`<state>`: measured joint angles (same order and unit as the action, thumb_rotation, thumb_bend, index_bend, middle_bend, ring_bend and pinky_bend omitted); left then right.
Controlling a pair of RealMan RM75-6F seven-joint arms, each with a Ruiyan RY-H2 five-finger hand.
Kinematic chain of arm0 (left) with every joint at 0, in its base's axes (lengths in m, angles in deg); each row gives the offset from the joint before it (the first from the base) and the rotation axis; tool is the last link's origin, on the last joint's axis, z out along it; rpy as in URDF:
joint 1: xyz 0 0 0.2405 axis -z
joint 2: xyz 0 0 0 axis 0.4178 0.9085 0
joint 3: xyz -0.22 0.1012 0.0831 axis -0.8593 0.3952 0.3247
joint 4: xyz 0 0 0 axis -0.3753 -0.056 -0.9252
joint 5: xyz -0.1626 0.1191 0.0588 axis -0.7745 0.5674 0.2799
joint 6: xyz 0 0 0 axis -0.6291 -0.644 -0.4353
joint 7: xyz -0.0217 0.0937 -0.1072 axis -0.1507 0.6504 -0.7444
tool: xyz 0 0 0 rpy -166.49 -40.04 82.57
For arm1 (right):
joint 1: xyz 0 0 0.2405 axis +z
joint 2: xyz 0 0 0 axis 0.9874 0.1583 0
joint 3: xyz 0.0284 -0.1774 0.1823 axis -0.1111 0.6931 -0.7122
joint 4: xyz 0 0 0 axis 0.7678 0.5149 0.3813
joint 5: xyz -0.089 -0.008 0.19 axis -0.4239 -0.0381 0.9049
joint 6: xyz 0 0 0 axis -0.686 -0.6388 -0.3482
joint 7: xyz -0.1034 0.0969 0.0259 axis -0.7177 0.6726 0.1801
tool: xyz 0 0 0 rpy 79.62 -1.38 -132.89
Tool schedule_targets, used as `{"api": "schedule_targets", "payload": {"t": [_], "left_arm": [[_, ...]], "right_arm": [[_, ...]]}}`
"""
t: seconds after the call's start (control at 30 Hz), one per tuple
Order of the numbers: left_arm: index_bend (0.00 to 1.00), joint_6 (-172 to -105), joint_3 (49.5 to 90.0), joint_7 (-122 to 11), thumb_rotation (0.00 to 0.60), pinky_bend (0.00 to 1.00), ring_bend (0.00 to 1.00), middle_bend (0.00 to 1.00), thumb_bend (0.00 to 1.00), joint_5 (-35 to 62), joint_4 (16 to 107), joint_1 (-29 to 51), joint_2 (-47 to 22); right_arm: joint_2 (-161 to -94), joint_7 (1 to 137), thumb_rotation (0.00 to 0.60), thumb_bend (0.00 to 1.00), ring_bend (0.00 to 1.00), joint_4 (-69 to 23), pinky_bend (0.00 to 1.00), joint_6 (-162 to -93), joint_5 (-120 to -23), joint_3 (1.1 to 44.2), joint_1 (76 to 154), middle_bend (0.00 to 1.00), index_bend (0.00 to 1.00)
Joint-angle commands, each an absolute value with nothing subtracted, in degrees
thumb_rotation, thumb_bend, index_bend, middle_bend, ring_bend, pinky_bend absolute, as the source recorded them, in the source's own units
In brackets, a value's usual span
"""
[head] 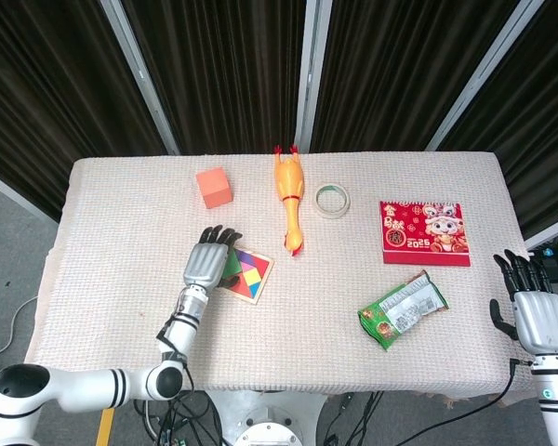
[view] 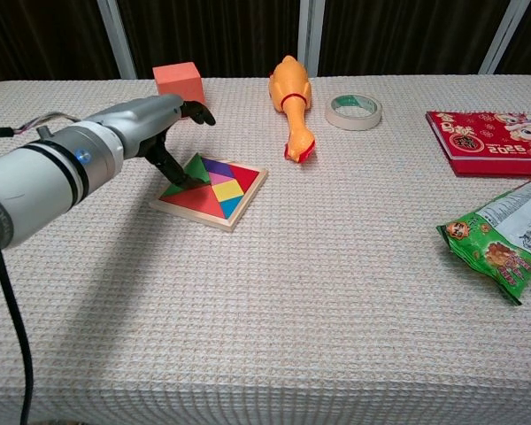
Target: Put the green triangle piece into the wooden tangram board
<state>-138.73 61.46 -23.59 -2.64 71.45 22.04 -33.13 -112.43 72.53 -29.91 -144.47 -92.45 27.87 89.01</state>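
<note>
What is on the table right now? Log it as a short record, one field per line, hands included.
left hand: over the left edge of the wooden tangram board, fingers down on the green triangle piece
green triangle piece: at the board's left corner, tilted up, not yet flat
right hand: open, off the table's right edge, holding nothing
rubber chicken: lying behind the board
orange cube: far left
tape roll: right of the chicken
red book: far right
snack bag: in front of the book
</note>
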Motion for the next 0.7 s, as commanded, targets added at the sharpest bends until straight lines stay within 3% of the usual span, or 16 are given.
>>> {"api": "schedule_targets", "payload": {"t": [0.03, 0.5, 0.7], "left_arm": [[0.16, -139.16, 60.46, -24.25, 0.6, 0.03, 0.0, 0.1, 0.21, -2.19, 71.65, 22.33, -33.27], [0.16, -135.39, 54.57, -26.19, 0.6, 0.02, 0.0, 0.1, 0.15, -4.39, 57.8, 28.2, -40.56], [0.16, -134.5, 53.84, -24.12, 0.6, 0.02, 0.0, 0.1, 0.15, -6.27, 53.08, 29.97, -42.75]], "right_arm": [[-112.42, 72.56, 0.6, 0.44, 0.0, -29.93, 0.0, -144.51, -92.44, 27.88, 88.97, 0.0, 0.0], [-112.48, 73.09, 0.6, 0.44, 0.0, -29.51, 0.0, -144.18, -91.96, 27.8, 88.91, 0.0, 0.0], [-112.57, 73.73, 0.6, 0.44, 0.0, -29.02, 0.0, -144.21, -91.99, 27.83, 88.83, 0.0, 0.0]]}}
